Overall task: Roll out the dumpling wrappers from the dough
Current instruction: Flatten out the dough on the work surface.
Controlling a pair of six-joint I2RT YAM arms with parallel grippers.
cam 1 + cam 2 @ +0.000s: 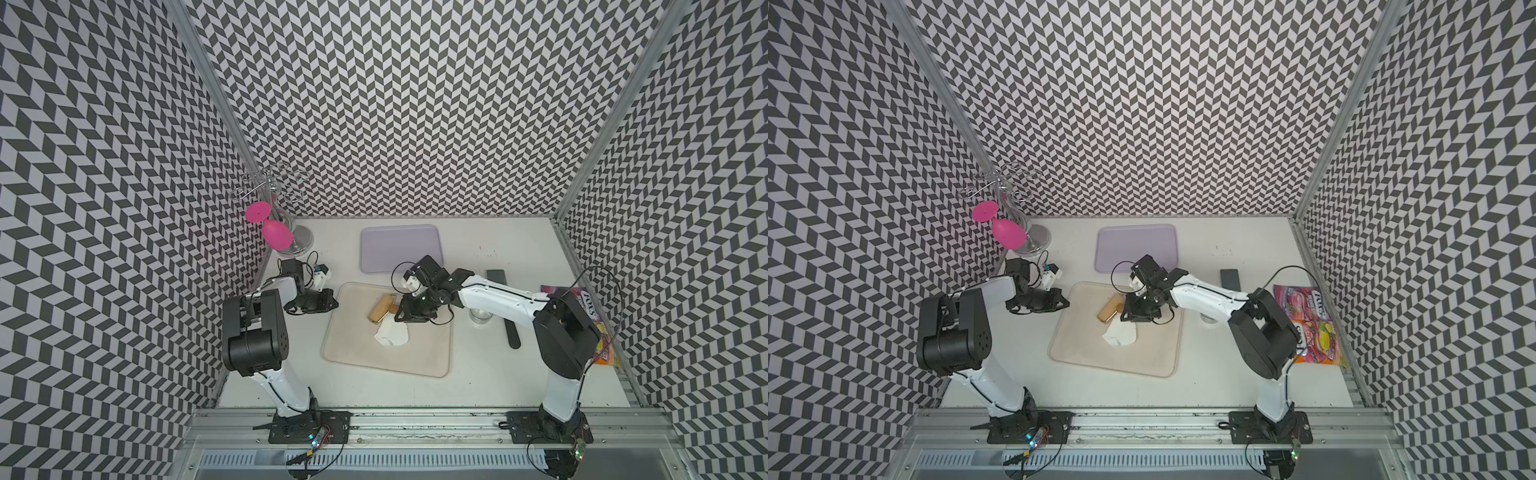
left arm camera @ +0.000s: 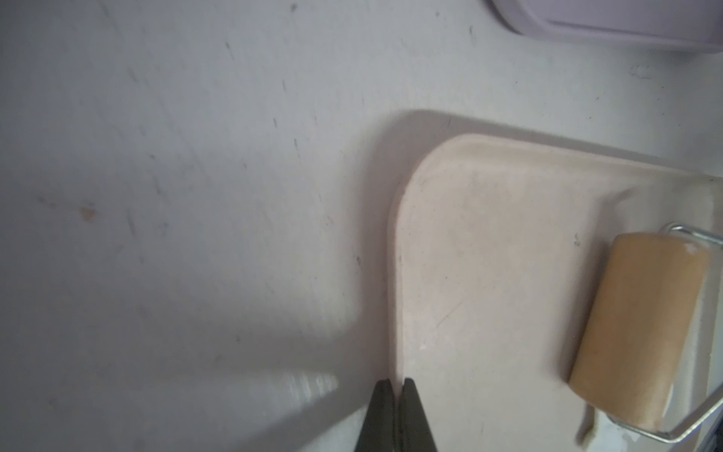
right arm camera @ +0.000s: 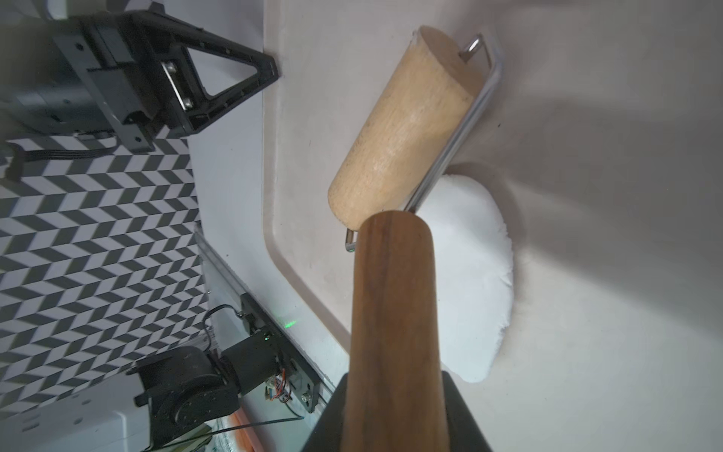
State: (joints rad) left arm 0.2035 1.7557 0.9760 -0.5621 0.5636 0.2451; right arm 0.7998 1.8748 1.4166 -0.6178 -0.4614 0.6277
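Here, the right arm stretches low across the beige tray (image 1: 353, 353) with its wrist bent downward. The left arm is folded at the tray's left edge. One flattened dough (image 1: 392, 332) lies mid-tray, one roller (image 1: 379, 311) is just beside it, and one lilac tray (image 1: 399, 249) sits behind. The right gripper (image 1: 409, 312) pinches the roller's dark handle (image 3: 395, 313). The left gripper (image 2: 395, 391) is closed on the beige tray's rim.

Dough (image 3: 473, 281), apparently partly behind roller handle (image 3: 395, 321)
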